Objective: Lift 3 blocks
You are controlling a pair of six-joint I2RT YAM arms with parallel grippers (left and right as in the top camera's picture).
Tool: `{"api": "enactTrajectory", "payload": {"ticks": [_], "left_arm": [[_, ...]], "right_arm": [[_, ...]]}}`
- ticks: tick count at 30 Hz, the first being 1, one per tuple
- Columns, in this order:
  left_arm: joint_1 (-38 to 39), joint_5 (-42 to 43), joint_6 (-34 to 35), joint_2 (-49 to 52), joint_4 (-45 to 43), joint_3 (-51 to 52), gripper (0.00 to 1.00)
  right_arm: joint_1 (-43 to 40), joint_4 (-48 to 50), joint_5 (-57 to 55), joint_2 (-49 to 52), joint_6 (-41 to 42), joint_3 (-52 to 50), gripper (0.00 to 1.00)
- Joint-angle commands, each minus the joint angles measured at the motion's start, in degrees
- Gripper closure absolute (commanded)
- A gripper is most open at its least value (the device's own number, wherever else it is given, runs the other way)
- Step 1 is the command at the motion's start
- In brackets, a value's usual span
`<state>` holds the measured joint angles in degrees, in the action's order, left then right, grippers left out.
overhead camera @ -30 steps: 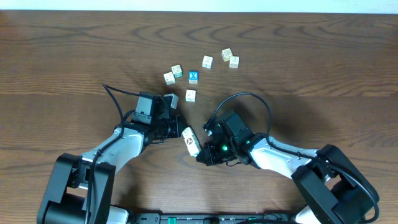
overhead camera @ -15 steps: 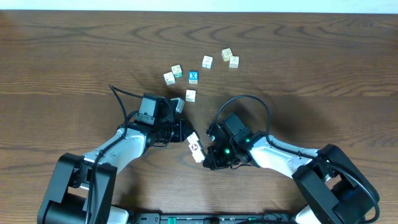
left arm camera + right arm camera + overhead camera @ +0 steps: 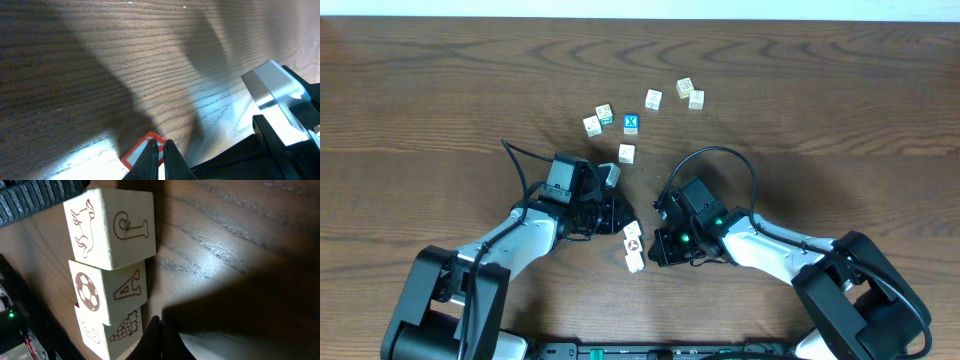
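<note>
left claw [image 3: 158,152] shut | right claw [image 3: 156,330] shut, tip beside blocks [image 3: 107,287]

Overhead looked straight down on the table [image 3: 420,60]; the right wrist camera, close up, shared the blocks [image 3: 112,280].
</note>
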<state>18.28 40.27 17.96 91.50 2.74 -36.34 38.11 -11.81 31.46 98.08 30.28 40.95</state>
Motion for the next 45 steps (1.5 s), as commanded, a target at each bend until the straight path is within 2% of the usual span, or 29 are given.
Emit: {"api": "enactTrajectory", "payload": {"ticks": [1,9,11,16,21,24,27,35,40,45], "left_arm": [[0.09,-0.98,-0.76,0.44,0.13,0.48,0.92],[-2.6,-3.67,-0.72,0.44,-1.49,0.39,0.88],[-3.98,-3.67,-0.72,0.44,-2.23,0.33,0.83],[-8.04,-3.67,-0.74,0.44,-2.64,-0.39,0.83],[-12.39,-3.65,-0.74,0.44,-2.84,-0.44,0.83],[-15.43,-3.5,-0.76,0.44,-2.8,-0.44,0.93],[-16.76,-3.34,-0.76,0.42,-2.49,-0.44,0.93],[-16.96,-3.1,-1.44,0.42,5.35,-0.42,0.93],[-16.92,-1.68,-3.67,0.44,10.82,-0.42,0.93],[-16.81,2.62,-8.61,0.44,13.14,-0.42,0.93]], "right_arm": [[-1.05,-1.62,-3.1,-0.57,-1.25,0.72,0.99],[-1.07,-1.42,-3.17,-0.57,-1.22,0.72,0.99],[-1.07,-1.44,-3.17,-0.57,-1.25,0.72,0.99],[-1.25,-2.14,-4.48,-0.57,-1.2,0.72,0.99],[-4.17,-7.17,-8.24,-0.59,-0.13,0.72,0.99],[-8.46,-11.54,-8.48,-0.59,-0.59,0.72,0.99],[-10.69,-13.22,-5.6,-0.79,-3.52,0.72,0.99],[-9.57,-17.0,-3.82,-1.07,-4.46,0.72,0.99],[-9.57,-17.14,-5.2,-1.07,-4.76,0.72,0.99],[-8.09,-18.47,-1.38,-1.07,-6.8,0.7,0.99]]}}
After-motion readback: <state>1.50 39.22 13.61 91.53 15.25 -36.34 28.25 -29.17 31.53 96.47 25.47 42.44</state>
